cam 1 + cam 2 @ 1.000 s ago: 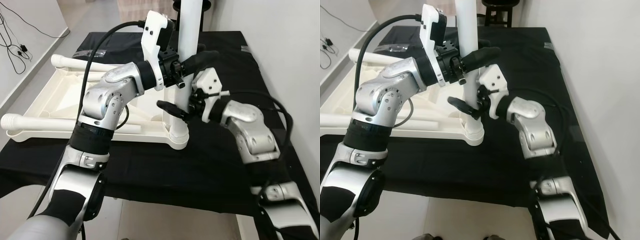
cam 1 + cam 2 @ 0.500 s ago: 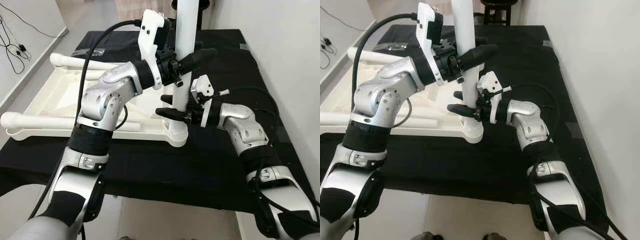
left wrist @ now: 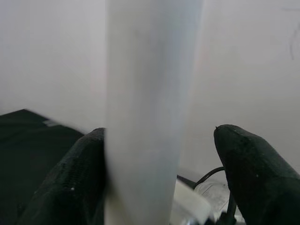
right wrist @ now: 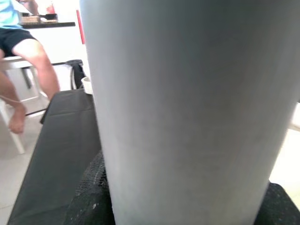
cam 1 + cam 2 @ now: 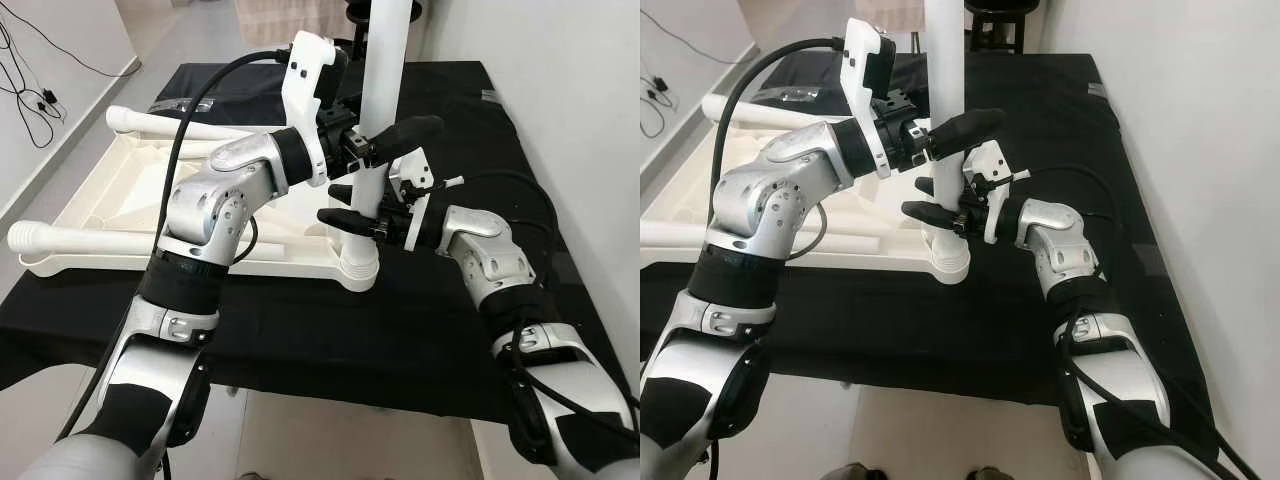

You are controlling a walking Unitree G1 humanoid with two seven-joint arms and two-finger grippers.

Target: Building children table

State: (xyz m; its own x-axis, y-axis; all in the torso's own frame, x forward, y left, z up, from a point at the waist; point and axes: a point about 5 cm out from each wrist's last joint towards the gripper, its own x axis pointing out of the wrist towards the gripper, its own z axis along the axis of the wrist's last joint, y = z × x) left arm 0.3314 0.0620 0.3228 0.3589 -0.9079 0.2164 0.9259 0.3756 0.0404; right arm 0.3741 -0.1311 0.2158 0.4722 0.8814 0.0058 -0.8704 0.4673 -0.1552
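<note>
The white children's table top (image 5: 130, 190) lies upside down on a work table draped in black cloth (image 5: 420, 330), and one white table leg (image 5: 375, 130) stands upright in the corner socket (image 5: 358, 268) nearest the robot, at the top's right front corner. Both arms are on that leg. The left gripper (image 5: 375, 140) is up high on it, its black fingers spread to either side of the tube; in the left wrist view one finger (image 3: 70, 183) sits right against the leg while the other stands a little off, so the jaws straddle it rather than pinch it. Lower down, just above the socket, the right gripper (image 5: 350, 205) reaches in from the right with its two fingers set either side of the leg, one above the other; from the right wrist view the leg looms huge and close, with a finger (image 4: 91, 197) hugging it, but I cannot tell whether that grip is tight. Three more white legs lie along the upturned top, two toward the far edge (image 5: 190, 128) and one at the near edge (image 5: 90, 238). A seated person's legs (image 4: 21, 70) show beyond the black cloth.
</note>
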